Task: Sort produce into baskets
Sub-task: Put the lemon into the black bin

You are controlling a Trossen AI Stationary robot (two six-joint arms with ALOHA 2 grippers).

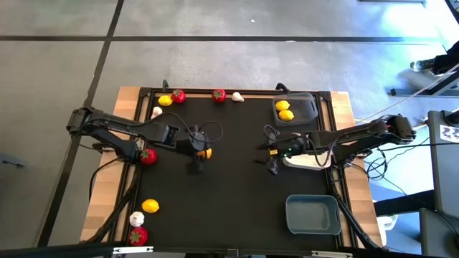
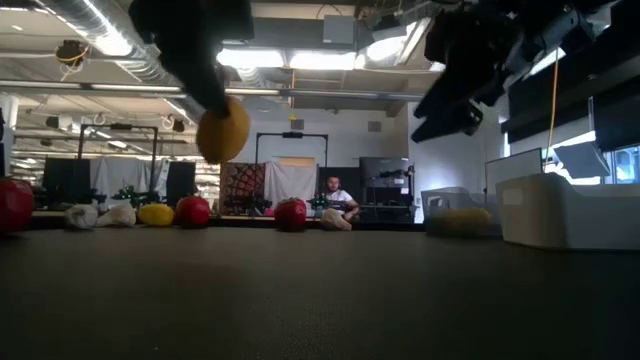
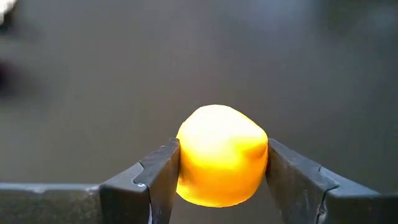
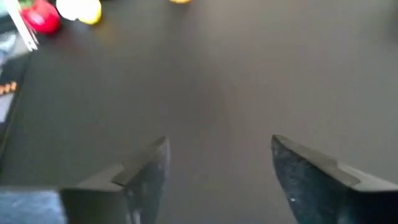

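Note:
My left gripper (image 1: 203, 152) is shut on an orange (image 3: 221, 155), left of the mat's middle. In the low view the orange (image 2: 224, 130) hangs well above the mat. My right gripper (image 1: 271, 156) is open and empty above the mat (image 4: 217, 168), just left of the white basket (image 1: 310, 162). The dark grey basket (image 1: 307, 107) at the far right holds two lemons (image 1: 285, 110). The blue-grey basket (image 1: 313, 215) stands at the near right. My left gripper pinches the orange's two opposite sides (image 3: 183, 163) between its two fingers. The orange is lifted clear of the mat and hangs below the fingers (image 2: 205, 85), which come down at it slanting from above.
Along the far edge lie a lemon (image 1: 165, 100), two red fruits (image 1: 178, 95) (image 1: 219, 94) and a garlic bulb (image 1: 237, 97). Another bulb (image 1: 157, 112) and a red fruit (image 1: 148, 156) lie at the left. A lemon (image 1: 150, 206), a bulb (image 1: 136, 218) and a red fruit (image 1: 138, 235) lie near left.

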